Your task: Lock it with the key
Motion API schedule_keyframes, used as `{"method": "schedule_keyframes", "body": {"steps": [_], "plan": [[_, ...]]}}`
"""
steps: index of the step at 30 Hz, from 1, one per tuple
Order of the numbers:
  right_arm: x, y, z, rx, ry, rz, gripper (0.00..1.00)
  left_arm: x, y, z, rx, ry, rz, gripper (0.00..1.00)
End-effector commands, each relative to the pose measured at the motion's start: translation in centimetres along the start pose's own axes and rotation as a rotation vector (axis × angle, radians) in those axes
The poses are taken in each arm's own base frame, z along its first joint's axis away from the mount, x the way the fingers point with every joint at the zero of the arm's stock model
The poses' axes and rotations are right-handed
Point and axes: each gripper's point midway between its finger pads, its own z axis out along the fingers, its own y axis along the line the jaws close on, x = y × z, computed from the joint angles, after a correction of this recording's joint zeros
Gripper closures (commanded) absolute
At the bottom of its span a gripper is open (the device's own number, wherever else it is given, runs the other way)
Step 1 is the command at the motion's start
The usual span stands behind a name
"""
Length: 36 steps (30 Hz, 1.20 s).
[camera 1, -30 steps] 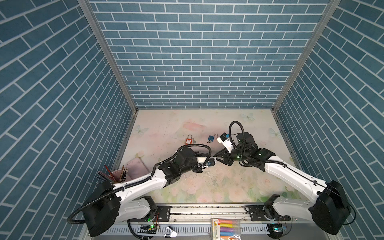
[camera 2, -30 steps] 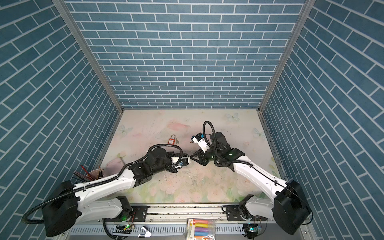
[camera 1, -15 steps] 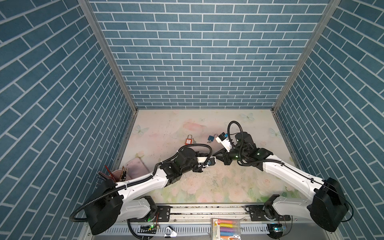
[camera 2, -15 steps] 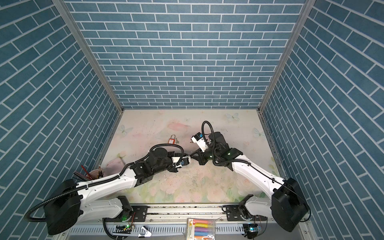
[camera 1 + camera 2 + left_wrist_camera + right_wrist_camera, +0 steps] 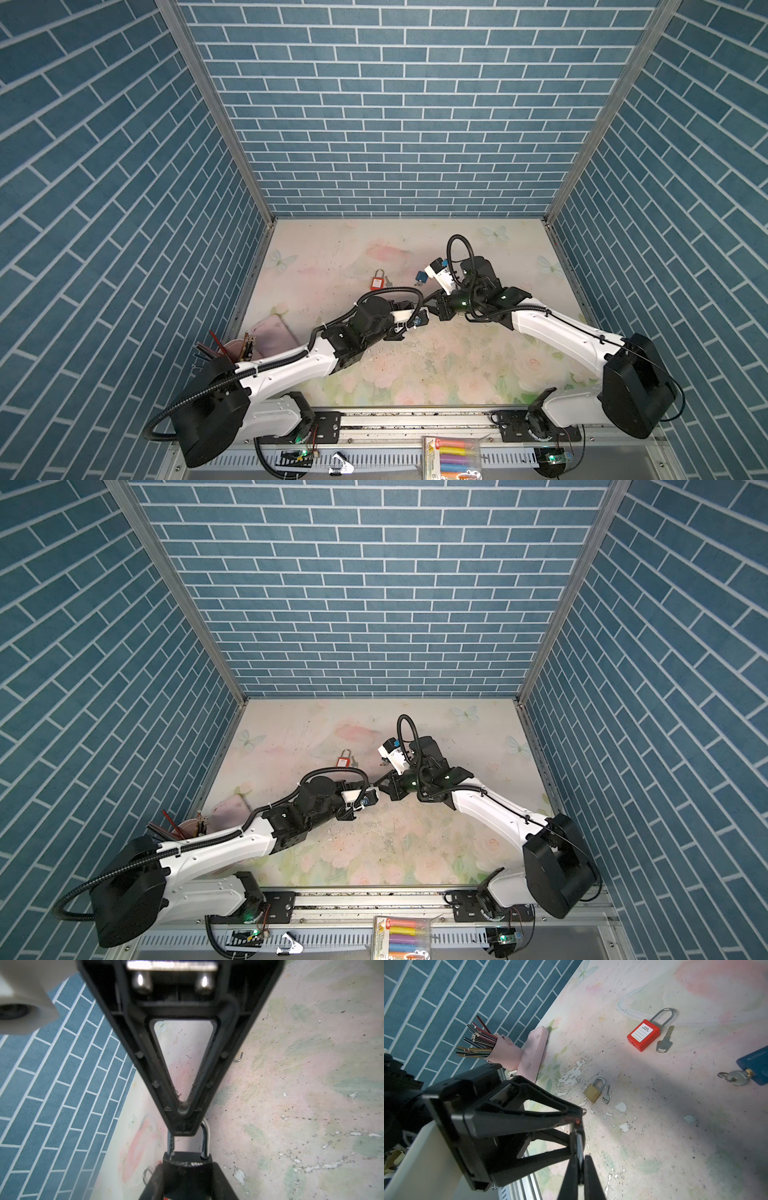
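The lock (image 5: 188, 1158), black-bodied with a steel shackle (image 5: 205, 1140), hangs clear of the table (image 5: 415, 374). In both top views it sits a little below the frame's middle, where the two grippers meet tip to tip.

The left gripper (image 5: 187, 1165) pinches the lock's body, its fingers part-spread to the body's width and the shackle pointing away from its wrist. The right gripper (image 5: 580, 1156) faces it head-on with its fingers pressed almost together on the top of the shackle. In the right wrist view the shackle shows edge-on as a thin bright strip running between those fingers. A small wire loop (image 5: 146, 1175) shows beside the body; I cannot tell whether it belongs to a key.

The left arm (image 5: 291, 365) starts at its base in the lower left and stretches up and right, forearm low and nearly level over the table, with a black cable arched above the wrist. The right arm (image 5: 557, 332) slants up and left from the lower right. Its wrist is turned so the gripper points left, and its white camera is on the far side.

Just above the grippers in the frame lies a red lock (image 5: 377, 279) with a silver key (image 5: 387, 281) beside it. A blue lock (image 5: 421, 277) lies to their right. The right wrist view also shows a brass lock (image 5: 593, 1091) with a small key (image 5: 606, 1095) beside it. A pink cup (image 5: 237, 347) of pencils and a pink case (image 5: 274, 332) stand at the table's left edge.
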Motion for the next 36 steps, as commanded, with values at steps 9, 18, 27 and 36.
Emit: {"method": "schedule_keyframes", "body": {"steps": [9, 18, 27, 36], "plan": [[1.7, 0.2, 1.6, -0.054, 0.054, 0.045, 1.0, -6.6, 2.5, -1.6, -0.035, -0.257, -0.084, 0.96], [3.1, -0.1, 3.0, -0.072, 0.088, 0.053, 1.0, -9.4, 4.1, -2.8, -0.047, -0.359, -0.134, 0.98], [4.7, -0.6, 3.7, -0.08, 0.122, 0.068, 1.0, -12.1, 6.0, -4.0, -0.123, -0.457, -0.15, 0.98], [6.2, -0.5, 3.8, -0.098, 0.132, 0.088, 1.0, -15.5, 7.9, -5.3, -0.15, -0.585, -0.134, 1.0]]}}
